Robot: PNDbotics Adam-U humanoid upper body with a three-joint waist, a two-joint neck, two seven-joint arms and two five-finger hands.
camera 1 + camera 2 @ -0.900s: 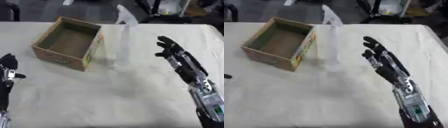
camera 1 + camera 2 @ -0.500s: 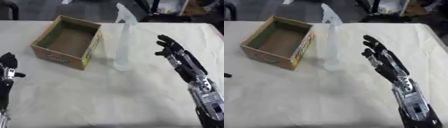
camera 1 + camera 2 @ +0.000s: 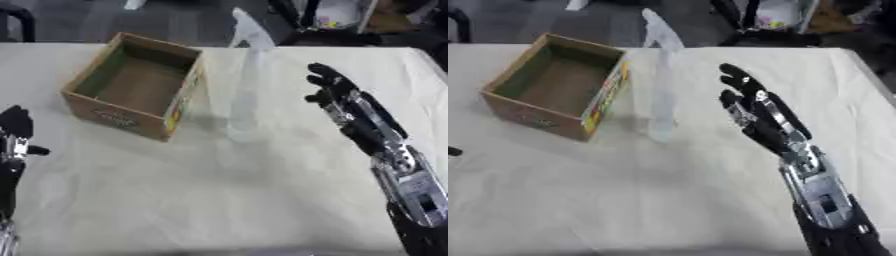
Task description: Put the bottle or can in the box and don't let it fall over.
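A clear spray bottle [image 3: 246,85] with a pale trigger head stands upright on the white tablecloth [image 3: 219,190], just right of an open cardboard box [image 3: 136,85]. The box looks empty inside. My right hand [image 3: 337,97] is to the right of the bottle, apart from it, with its fingers straight and spread, so it is open. My left hand [image 3: 16,127] shows at the left edge, near the box's front corner, fingers up and relaxed, holding nothing.
Dark chairs and a bag [image 3: 337,12] stand beyond the table's far edge. The table's right edge [image 3: 433,62] runs close to my right arm.
The picture has shifted slightly. My right hand has moved a little forward and left, towards the bottle, with its fingers spread; the bottle and box have not moved.
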